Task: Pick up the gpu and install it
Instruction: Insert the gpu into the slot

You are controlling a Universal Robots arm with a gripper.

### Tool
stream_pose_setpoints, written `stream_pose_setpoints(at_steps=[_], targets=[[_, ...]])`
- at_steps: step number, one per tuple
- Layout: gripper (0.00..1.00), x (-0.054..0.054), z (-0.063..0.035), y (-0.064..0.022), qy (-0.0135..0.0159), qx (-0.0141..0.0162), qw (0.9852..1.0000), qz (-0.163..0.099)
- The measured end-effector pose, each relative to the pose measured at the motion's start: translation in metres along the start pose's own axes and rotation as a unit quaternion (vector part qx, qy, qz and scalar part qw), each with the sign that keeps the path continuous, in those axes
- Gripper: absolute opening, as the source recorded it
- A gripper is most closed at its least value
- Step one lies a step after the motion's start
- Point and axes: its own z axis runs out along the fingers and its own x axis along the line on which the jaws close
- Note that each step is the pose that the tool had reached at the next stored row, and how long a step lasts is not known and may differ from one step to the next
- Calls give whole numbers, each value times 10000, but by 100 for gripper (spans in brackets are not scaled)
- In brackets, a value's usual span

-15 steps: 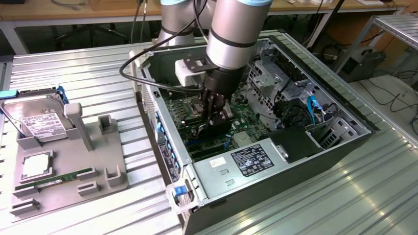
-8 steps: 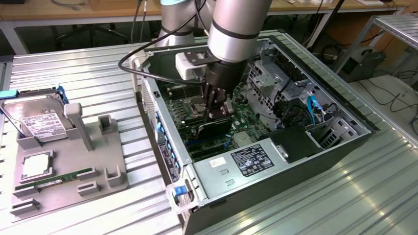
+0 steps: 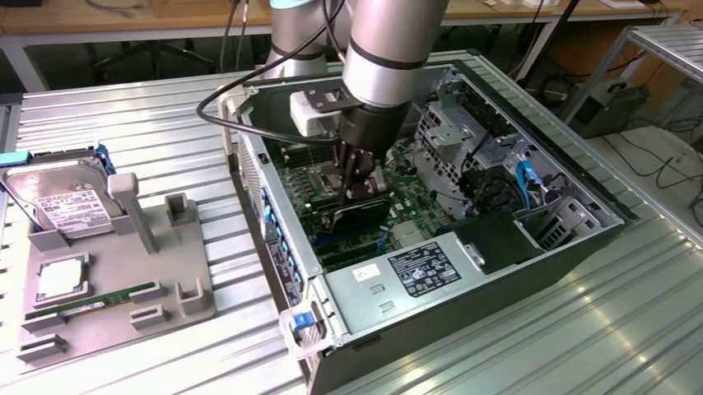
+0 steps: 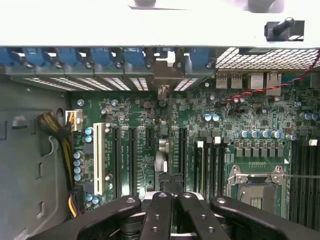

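The gpu (image 3: 360, 216), a thin black card, stands on edge on the green motherboard (image 3: 409, 202) inside the open computer case (image 3: 571, 239). My gripper (image 3: 360, 194) reaches straight down into the case and is shut on the card's upper edge. In the wrist view the black fingers (image 4: 159, 215) sit pressed close together over the gpu (image 4: 161, 155), seen edge-on among the expansion slots. Its pale bracket end (image 4: 164, 76) lies against the rear slot openings of the case.
A grey parts holder (image 3: 143, 247) on the exterior view's left carries a silver hard drive (image 3: 66, 202), a green memory stick (image 3: 94, 300) and a square chip (image 3: 61, 278). The case walls, drive cage (image 3: 456, 123) and labelled power supply (image 3: 423, 267) hem in the arm.
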Motion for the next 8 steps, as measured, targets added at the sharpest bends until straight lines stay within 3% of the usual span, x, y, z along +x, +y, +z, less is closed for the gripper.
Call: stream_pose_setpoints(at_steps=[2,8], targets=[[11,-17,29,4,24,0,10000,1],[11,-37,86,15,138,-1,9999,5]])
